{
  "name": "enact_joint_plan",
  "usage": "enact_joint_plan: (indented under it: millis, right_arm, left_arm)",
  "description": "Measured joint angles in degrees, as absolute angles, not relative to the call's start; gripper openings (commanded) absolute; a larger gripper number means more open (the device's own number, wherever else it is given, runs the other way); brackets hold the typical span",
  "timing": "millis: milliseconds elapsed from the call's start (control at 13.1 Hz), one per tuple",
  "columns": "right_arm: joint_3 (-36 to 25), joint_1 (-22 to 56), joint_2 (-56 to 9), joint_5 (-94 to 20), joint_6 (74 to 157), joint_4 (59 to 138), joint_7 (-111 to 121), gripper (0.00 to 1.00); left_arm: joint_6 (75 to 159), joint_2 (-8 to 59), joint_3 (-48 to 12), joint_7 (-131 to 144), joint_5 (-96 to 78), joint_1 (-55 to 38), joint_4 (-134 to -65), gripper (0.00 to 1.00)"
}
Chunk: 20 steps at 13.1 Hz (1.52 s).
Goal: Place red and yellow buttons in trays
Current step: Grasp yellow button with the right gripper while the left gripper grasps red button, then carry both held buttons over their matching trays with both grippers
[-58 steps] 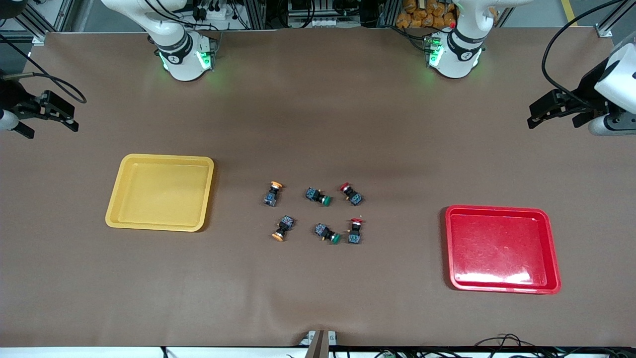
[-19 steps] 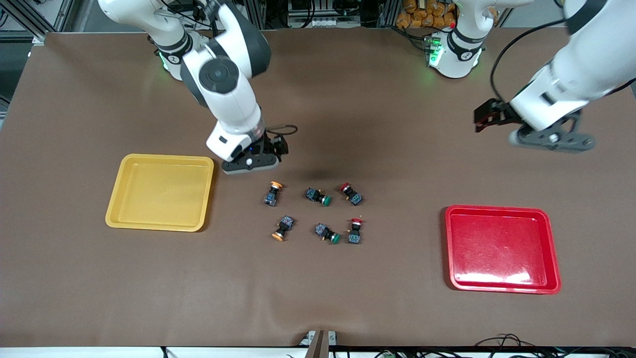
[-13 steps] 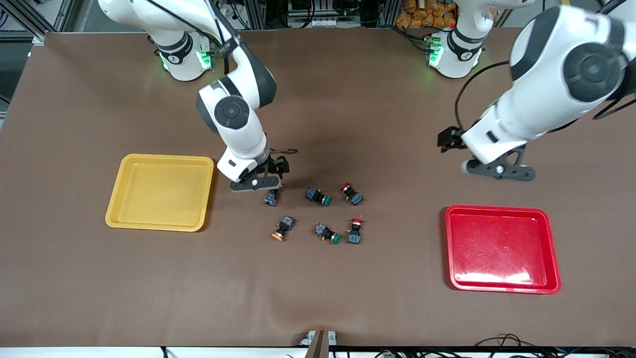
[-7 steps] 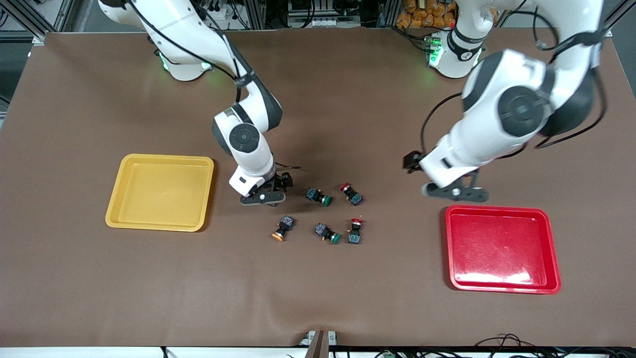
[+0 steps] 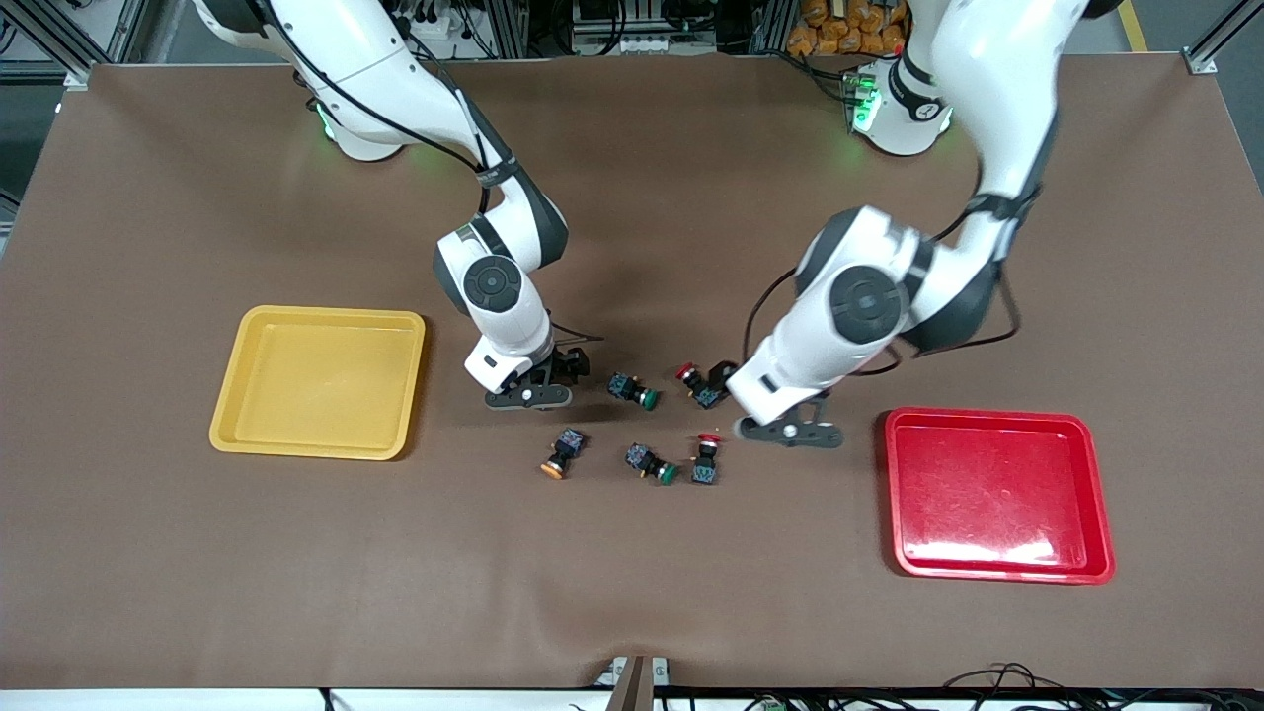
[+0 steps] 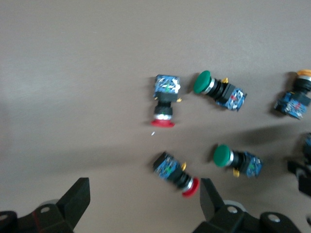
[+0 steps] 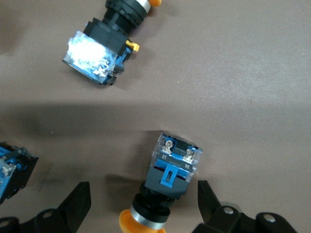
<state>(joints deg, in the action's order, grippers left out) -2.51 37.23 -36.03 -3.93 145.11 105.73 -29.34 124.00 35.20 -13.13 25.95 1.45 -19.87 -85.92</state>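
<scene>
Yellow-capped button [image 7: 167,187] lies on the table between the spread fingers of the right gripper [image 7: 141,204], beside the yellow tray [image 5: 316,382], toward the red tray's end. Second yellow-capped button [image 5: 561,452] lies nearer the front camera. Left gripper [image 6: 143,206], fingers spread and empty, hovers over a red-capped button [image 6: 176,173]; the second red-capped button [image 6: 165,100] lies apart. Red tray [image 5: 997,494] holds nothing.

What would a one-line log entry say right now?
right pincer: open, around yellow button | left pincer: open, over red button | yellow tray, red tray: hold nothing
</scene>
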Motion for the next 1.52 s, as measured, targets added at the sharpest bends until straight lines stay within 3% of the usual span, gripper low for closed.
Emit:
enact_joint_plan:
  millis: [152,381,685,913,1142,1218,1522]
  right_arm:
    - [-2.5,37.2,-36.0,-4.1,145.1,105.6,-29.3,0.16]
    - [-2.6,37.2,-36.0,-4.2,144.9,105.6,-29.3,0.00]
    - [-2.8,37.1,-36.0,-4.3,144.1,105.3,-29.3,0.00]
    - [-2.8,37.1,-35.1,-4.3,138.7,102.7,-29.3,0.00]
    - [-3.4,35.9,-30.5,-4.3,125.5,96.1,-29.3,0.03]
    - [-3.5,34.7,-28.5,-4.3,120.9,93.2,-29.2,0.03]
    - [-3.6,30.2,-24.0,-4.3,101.3,79.0,-28.3,0.03]
  left_arm:
    - [128.7,39.2,-13.1,29.5,5.7,-22.0,-85.9,1.00]
    - [134.0,44.5,-13.0,31.6,10.4,-23.2,-85.8,1.00]
    - [140.6,48.8,-12.3,30.3,10.9,-23.1,-85.6,1.00]
    - [142.3,49.9,-12.2,27.8,11.0,-22.8,-85.4,1.00]
    - [142.4,49.9,-11.6,27.1,14.2,-23.0,-84.6,0.99]
    - [142.4,49.9,-11.5,27.1,14.8,-23.1,-84.4,0.88]
    - [142.7,49.9,-11.5,27.0,14.9,-23.3,-84.3,0.87]
